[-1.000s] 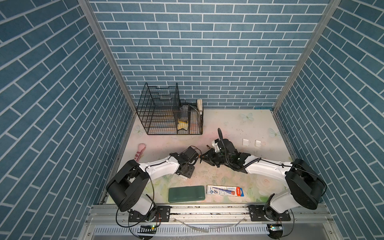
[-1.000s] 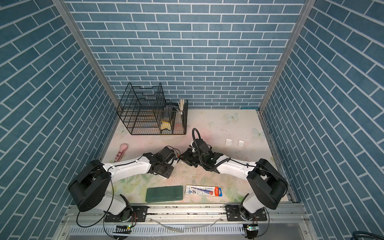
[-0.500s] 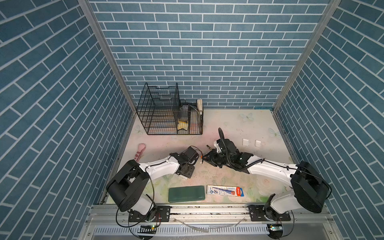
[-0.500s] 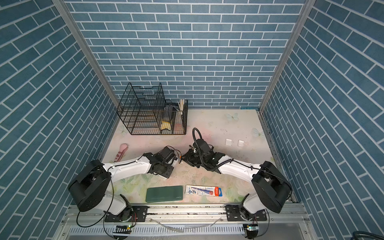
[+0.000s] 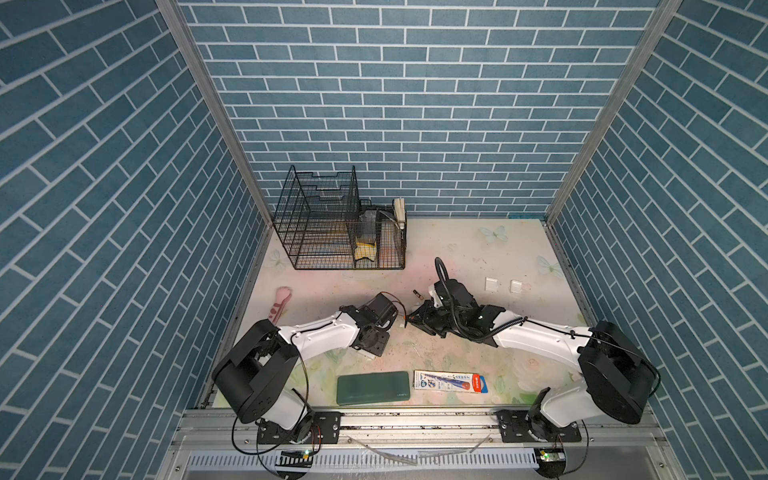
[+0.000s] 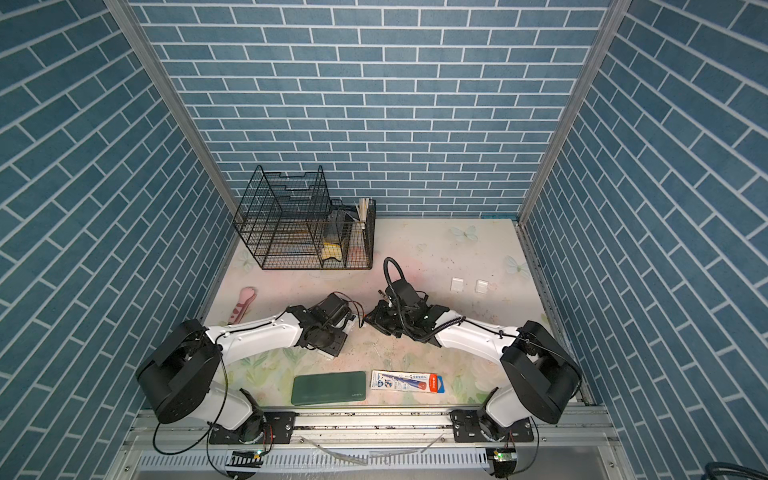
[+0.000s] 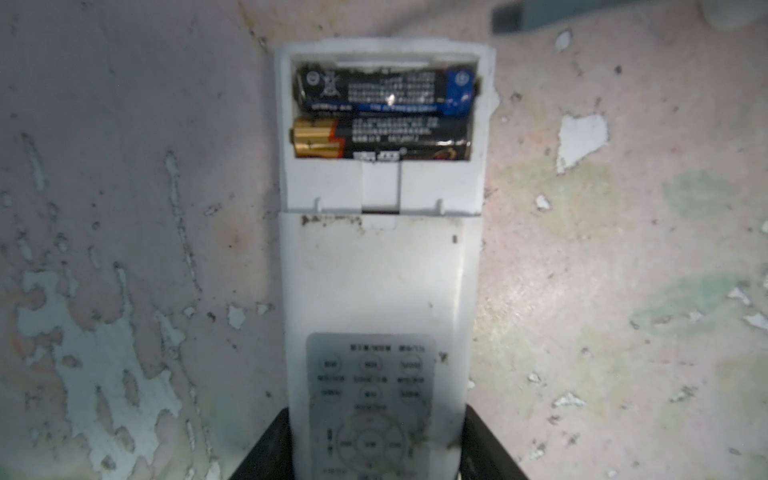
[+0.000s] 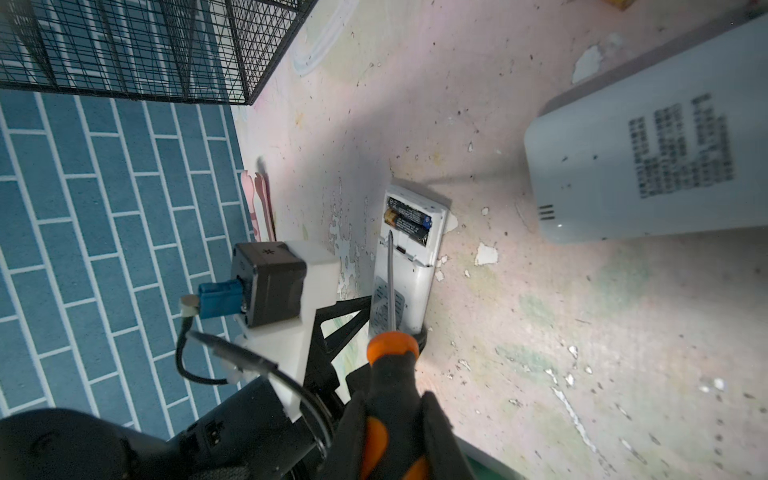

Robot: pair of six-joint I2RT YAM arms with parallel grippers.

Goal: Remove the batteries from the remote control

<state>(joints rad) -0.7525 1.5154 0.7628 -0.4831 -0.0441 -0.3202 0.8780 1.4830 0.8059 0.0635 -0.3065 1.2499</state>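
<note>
1. Two batteries (image 7: 382, 114) to shift: look in the remote's (image 7: 378, 270) open bay, at the end farthest ahead of the left gripper (image 7: 374, 451). Lie crosswise to its reach, gold-ended cell (image 7: 382, 139) nearer the jaws, blue-ended cell (image 7: 386, 89) beyond.
2. Grips the remote's keypad end between the left jaws, one finger on each long edge; needs only to pin it flat.
3. Grips the screwdriver (image 8: 390, 349) by its black-and-orange handle in the closed right gripper (image 8: 392, 434), shaft pointing straight out ahead of the jaws toward the bay; no tip inside the bay yet.
4. Probably best: lower the tip beside the gold end, slide under, lever up gently. Push toward the left jaws, not away, so as not to drag the remote free.
5. Go slowly, since likely to pop out and roll.
6. Can make out a crossed-out bin symbol and circled marks on the blue-ended cell; cannot read the fine print on either cell or the keypad legends, all blurred.
</note>
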